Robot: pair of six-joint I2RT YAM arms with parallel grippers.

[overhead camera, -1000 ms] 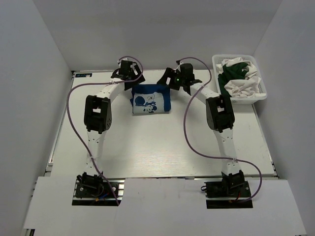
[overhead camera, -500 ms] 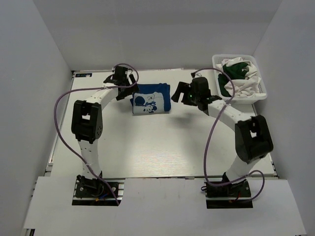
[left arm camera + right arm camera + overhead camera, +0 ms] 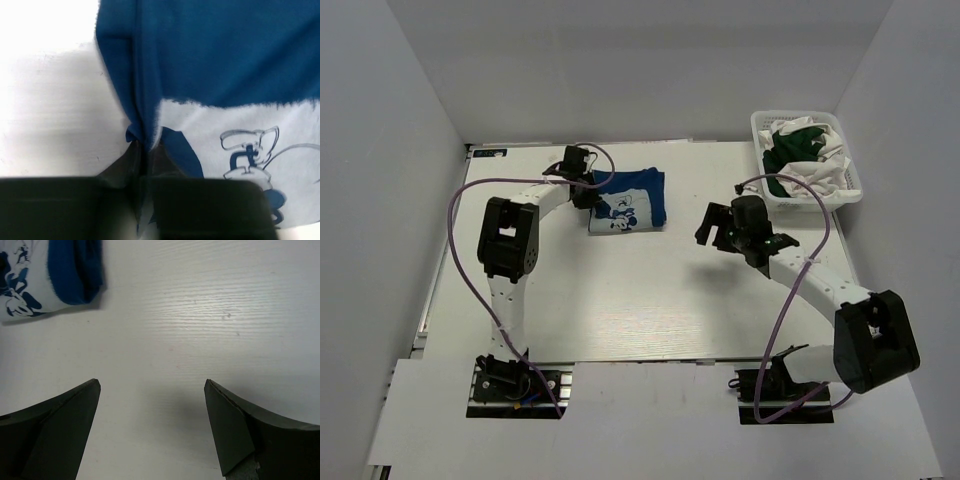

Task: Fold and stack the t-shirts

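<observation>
A folded royal blue t-shirt (image 3: 632,200) with a white printed graphic lies at the back middle of the table. My left gripper (image 3: 588,192) is at its left edge. In the left wrist view that gripper (image 3: 145,150) is shut on a pinched fold of the blue t-shirt (image 3: 215,55). My right gripper (image 3: 717,225) hangs open over bare table, to the right of the shirt and apart from it. The right wrist view shows this gripper (image 3: 152,385) with nothing between its fingers and the blue t-shirt (image 3: 75,270) at the top left. A dark green t-shirt (image 3: 788,150) and white t-shirts (image 3: 812,180) lie in the basket.
A white plastic mesh basket (image 3: 820,202) stands at the back right corner of the table. White walls enclose the table on the left, back and right. Purple cables loop from both arms.
My left gripper moved onto the blue t-shirt's left edge and closed on the cloth. My right arm swung away from the shirt, toward the near right, still open.
</observation>
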